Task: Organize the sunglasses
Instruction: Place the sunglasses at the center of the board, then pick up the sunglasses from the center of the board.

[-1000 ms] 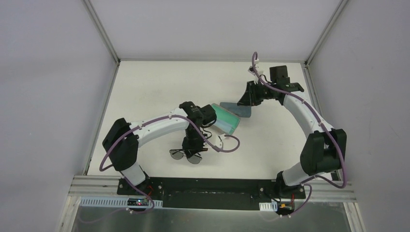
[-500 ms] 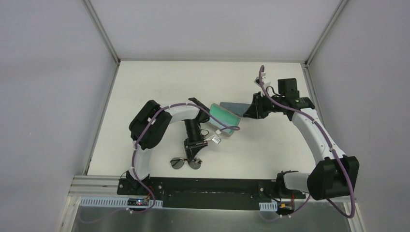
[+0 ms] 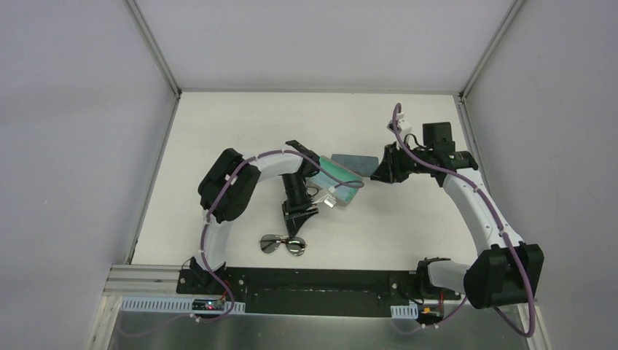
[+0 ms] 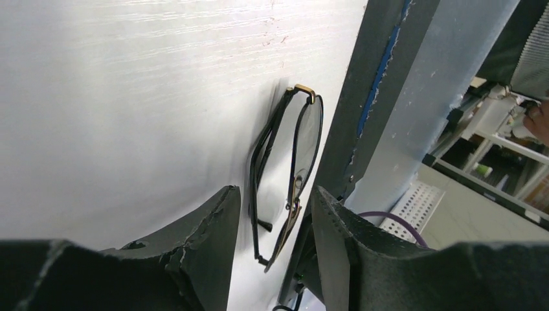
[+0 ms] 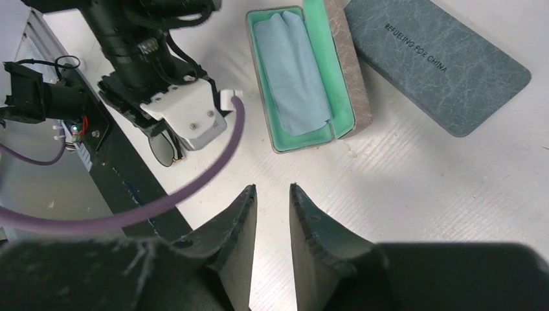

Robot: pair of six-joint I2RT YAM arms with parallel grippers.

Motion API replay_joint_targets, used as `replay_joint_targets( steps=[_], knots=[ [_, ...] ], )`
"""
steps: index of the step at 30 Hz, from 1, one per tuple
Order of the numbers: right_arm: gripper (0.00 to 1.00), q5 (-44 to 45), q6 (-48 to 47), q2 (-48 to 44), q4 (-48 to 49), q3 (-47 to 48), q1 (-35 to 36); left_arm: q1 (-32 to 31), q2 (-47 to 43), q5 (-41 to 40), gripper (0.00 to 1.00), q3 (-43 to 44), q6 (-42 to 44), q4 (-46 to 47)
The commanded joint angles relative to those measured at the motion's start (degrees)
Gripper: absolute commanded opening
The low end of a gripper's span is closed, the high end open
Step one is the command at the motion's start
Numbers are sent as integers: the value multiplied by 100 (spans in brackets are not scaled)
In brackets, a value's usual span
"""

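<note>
The sunglasses [image 4: 288, 175] are seen lying untouched just beyond the tips of the left claw [image 4: 275, 201], whose jaws are parted and empty. The right claw [image 5: 272, 191] is likewise parted, with nothing held. If the thin frame is clipped off-centre, it could be pushed off the table [image 4: 129, 97] edge close beside it.

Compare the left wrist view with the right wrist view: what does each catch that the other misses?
Only left wrist: the folded sunglasses nearly whole, lying flat near the edge of the table, beyond the open left tool. Only right wrist: the open green-lined case holding a blue cloth, the closed grey-blue case, the right tool. Both: the table and the sunglasses, though the right wrist sees just a lens.
</note>
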Motion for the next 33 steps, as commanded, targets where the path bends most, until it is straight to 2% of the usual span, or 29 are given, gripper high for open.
replay_joint_targets(
  steps=[1,6,10,11,14,18,21,25,33],
  knots=[
    [29,299,-197,-344,53,140,121,248,-782,-13,46,414,-238,-26],
    [33,1116,-505,-466,40,230,1239,859,-1480,-25,47,449,-566,53],
    [39,1979,-642,-211,101,376,2580,1877,-1955,-17,48,198,-1797,880],
    [39,2130,-703,-76,110,429,2911,2184,-2049,-176,48,81,-2549,1226],
    [41,2640,-825,443,275,685,3846,3065,-2330,-851,47,-171,-3901,2119],
    [50,3079,-609,1221,551,1097,4794,4054,-2663,-1958,48,-348,-4829,2728],
    [55,3393,-412,1689,666,1311,5447,4839,-2815,-2087,48,-431,-5032,2873],
    [69,3603,291,2177,699,1440,5866,5262,-3088,-2152,50,-599,-5345,3158],
    [97,4214,950,2896,601,1686,6568,5417,-3695,-2404,63,-1073,-5472,3234]
  ],
)
